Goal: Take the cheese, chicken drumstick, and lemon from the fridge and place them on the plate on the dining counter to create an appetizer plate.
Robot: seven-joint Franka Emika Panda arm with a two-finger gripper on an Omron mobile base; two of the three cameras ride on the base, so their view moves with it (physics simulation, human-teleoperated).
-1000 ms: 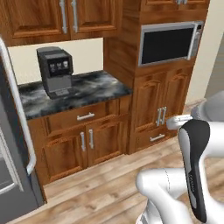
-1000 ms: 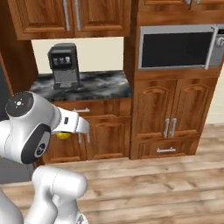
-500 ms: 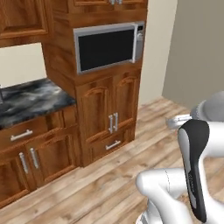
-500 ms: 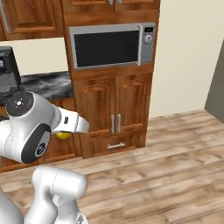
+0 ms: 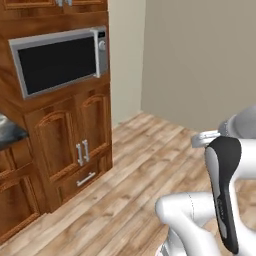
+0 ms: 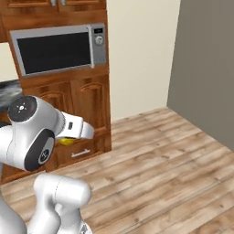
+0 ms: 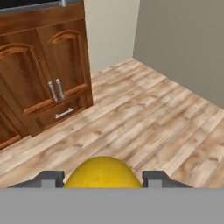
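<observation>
The lemon (image 7: 102, 172), a bright yellow ball, sits between my gripper's (image 7: 102, 179) two dark fingertips (image 7: 49, 178) at the bottom of the hand view. My gripper is shut on it. In the right base view the lemon (image 6: 67, 141) peeks out yellow under the white hand, carried at about drawer height above the floor. The arm is folded close to the base. The cheese, chicken drumstick, fridge, plate and dining counter are out of view.
A tall brown wooden cabinet (image 5: 65, 145) with a built-in microwave (image 5: 57, 60) stands ahead on the left. An edge of marbled wall counter (image 6: 6, 91) shows beside it. Wood-plank floor (image 5: 150, 150) stretches to beige and grey walls (image 6: 205, 68) on the right.
The whole picture has slid left as the base turns: the coffee machine and most of the wall counter have left the views and bare walls have come in. The lemon stays in my gripper.
</observation>
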